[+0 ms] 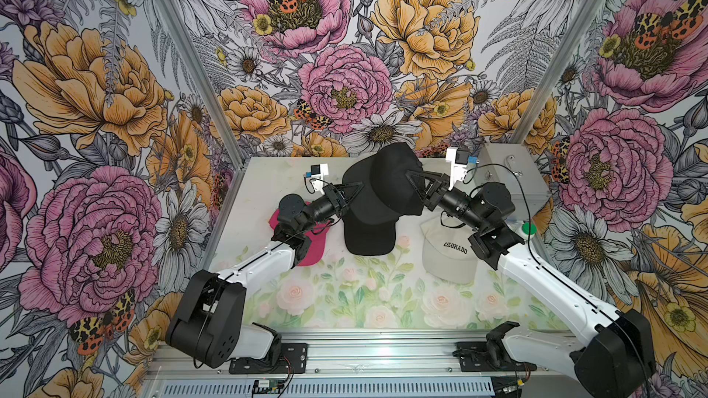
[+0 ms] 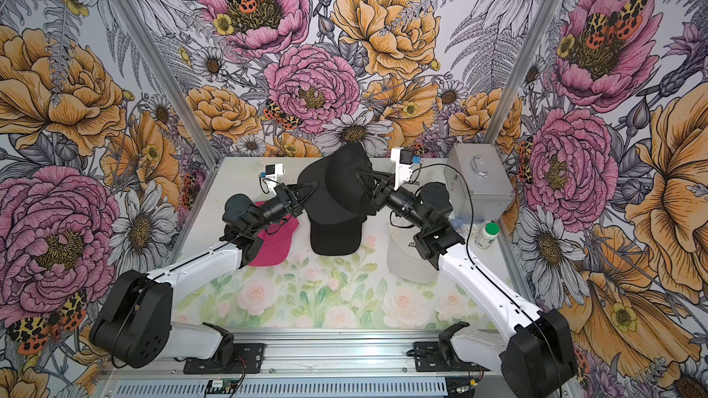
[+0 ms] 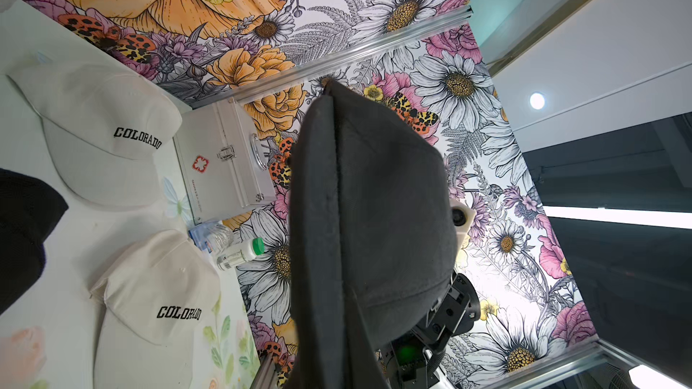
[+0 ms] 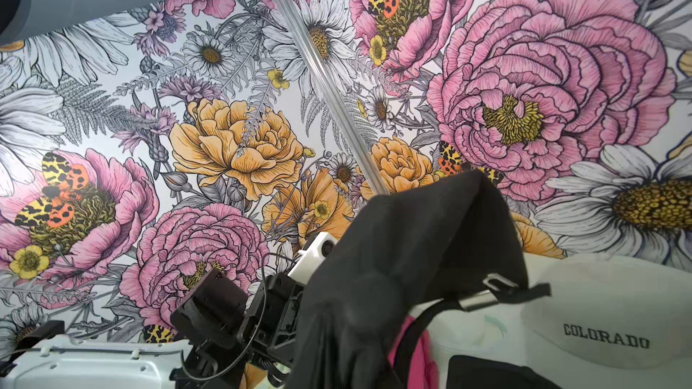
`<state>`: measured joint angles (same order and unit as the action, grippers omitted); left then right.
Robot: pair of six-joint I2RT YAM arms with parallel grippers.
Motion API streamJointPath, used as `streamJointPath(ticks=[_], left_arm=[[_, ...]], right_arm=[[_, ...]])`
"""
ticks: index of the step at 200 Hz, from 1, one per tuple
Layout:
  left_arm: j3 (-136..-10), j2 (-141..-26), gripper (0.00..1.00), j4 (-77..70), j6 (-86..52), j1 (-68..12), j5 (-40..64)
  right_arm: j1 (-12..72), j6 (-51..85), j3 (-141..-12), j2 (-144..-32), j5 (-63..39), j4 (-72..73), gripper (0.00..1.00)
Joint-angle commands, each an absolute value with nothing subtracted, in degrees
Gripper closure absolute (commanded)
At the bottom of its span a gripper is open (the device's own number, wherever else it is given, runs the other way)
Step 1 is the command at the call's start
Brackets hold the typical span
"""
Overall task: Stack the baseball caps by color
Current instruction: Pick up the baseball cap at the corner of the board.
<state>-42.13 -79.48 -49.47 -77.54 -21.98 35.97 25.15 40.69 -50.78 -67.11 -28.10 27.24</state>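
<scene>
Floral-papered walls enclose a table (image 1: 344,300) with a rose-print cover. One raised black cap (image 1: 394,170) hangs at centre rear, between both arms. The left gripper (image 1: 357,190) is clamped tight on its brim side. The right gripper (image 1: 413,181) is buried in the crown fabric, so its jaw spacing cannot be determined. A second black cap (image 1: 369,239) lies on the table directly beneath. A pink cap (image 1: 314,252) lies under the left arm and a cream cap (image 1: 450,258) under the right arm. A silver case (image 1: 513,178) stands at the rear right corner.

Two high views down onto table (image 1: 383,300); wrist cameras close against black cap (image 3: 374,218)
</scene>
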Motion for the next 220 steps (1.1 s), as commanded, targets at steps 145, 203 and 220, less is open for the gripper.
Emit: streamJointPath(ticks=[145, 203, 220], left_arm=[[-51.55, -77.64, 1.0, -35.72, -67.45, -19.37, 47.64], [-54.84, -80.82, 1.0, -34.68, -66.05, -23.15, 48.32], [-55.02, -81.77, 1.0, -33.86, -65.83, -23.29, 47.32]], right_arm=[[18.71, 57.22, -42.48, -65.98, -38.47, 43.34, 0.03], [20.23, 58.97, -45.05, -70.09, -38.4, 43.49, 0.08], [20.99, 58.89, -45.61, -70.48, -38.9, 44.74, 0.11]])
